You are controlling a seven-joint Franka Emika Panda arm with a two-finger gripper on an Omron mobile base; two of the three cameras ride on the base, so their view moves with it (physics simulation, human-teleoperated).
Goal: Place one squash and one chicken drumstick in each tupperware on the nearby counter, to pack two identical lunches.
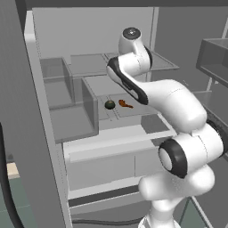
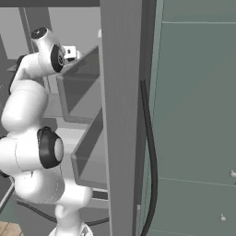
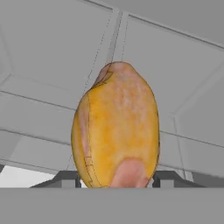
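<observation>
Drumstick pickup is the step in hand, by my reading; the gripper [image 3: 114, 178] holds the plump golden chicken drumstick [image 3: 116, 127] between its fingertips inside the open fridge, while a dark-green squash [image 1: 109, 104] and the thinner reddish drumstick [image 1: 125, 104] lie close together on the fridge shelf [image 1: 133, 113]. Next move likely calls for lifting clear of the shelf and carrying it to a tupperware; no brands, labels or writing can be read.

White glossy arm [image 1: 178, 107] — dark joint rings, rounded segments, grey cap.
</observation>
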